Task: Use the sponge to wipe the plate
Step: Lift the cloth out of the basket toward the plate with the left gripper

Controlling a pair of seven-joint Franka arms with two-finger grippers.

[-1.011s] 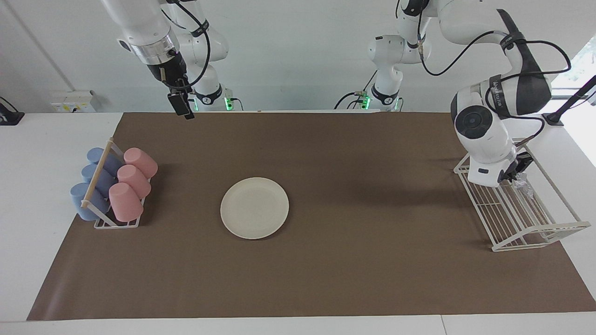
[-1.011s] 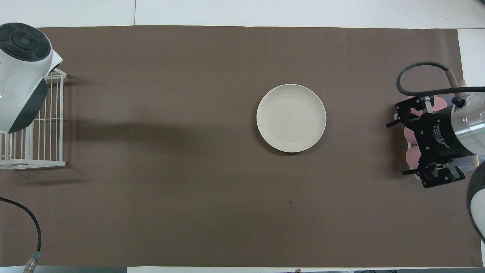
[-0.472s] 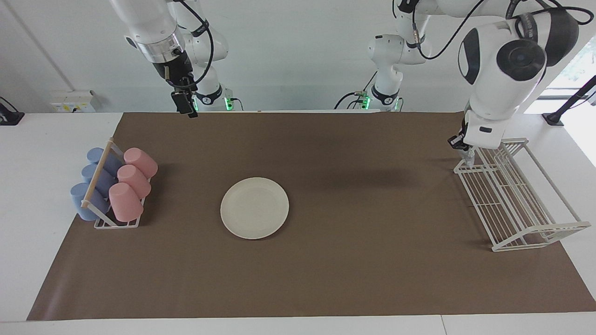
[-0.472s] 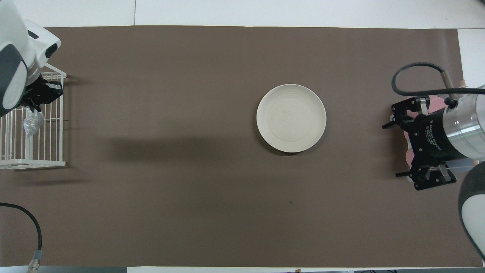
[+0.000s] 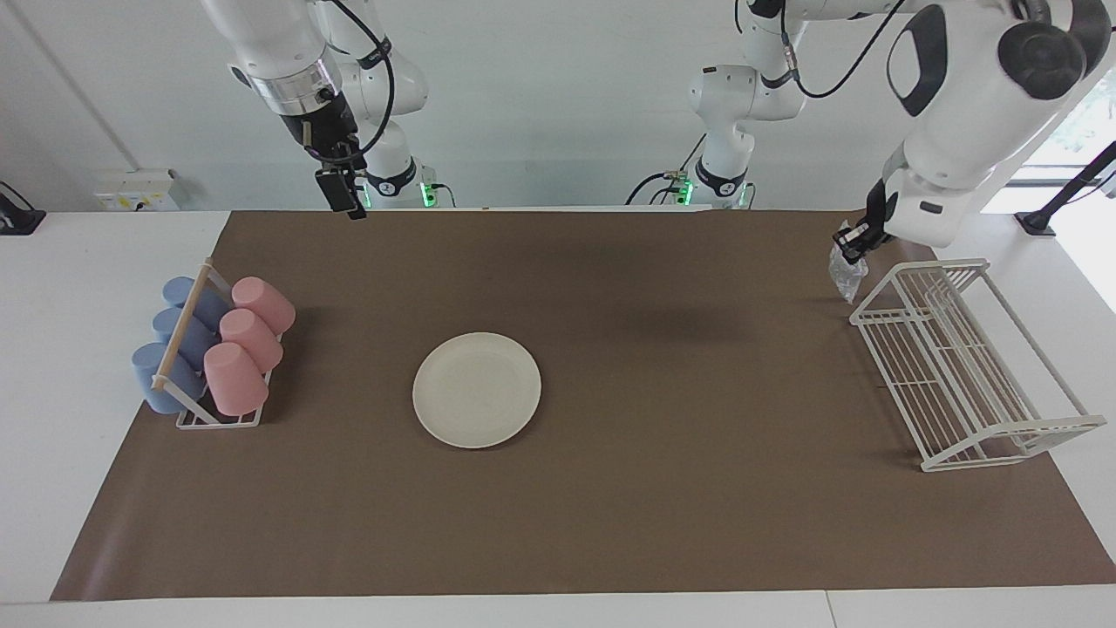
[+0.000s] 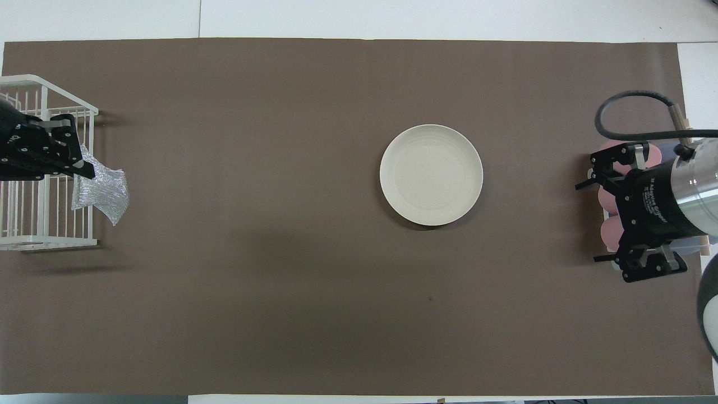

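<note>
Left hand (image 5: pixel 850 242) pinching sponge (image 5: pixel 846 272) by one corner, over mat beside wire rack (image 5: pixel 963 366). Right hand (image 6: pixel 631 216) spread, waiting above cups. Plate (image 5: pixel 477 390) mid-counter, well apart. Risk: thin corner grip slips in transit; loose plate slides when wiped.

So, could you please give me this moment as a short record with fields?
left tool: shut on the sponge, raised over the wire rack's edge
sponge: hanging from the left tool, off the rack
plate: bare, on the brown mat, mid-table
right tool: open, waiting, raised near its base
wire rack: at the left arm's end
cup rack: pink and blue cups, at the right arm's end
</note>
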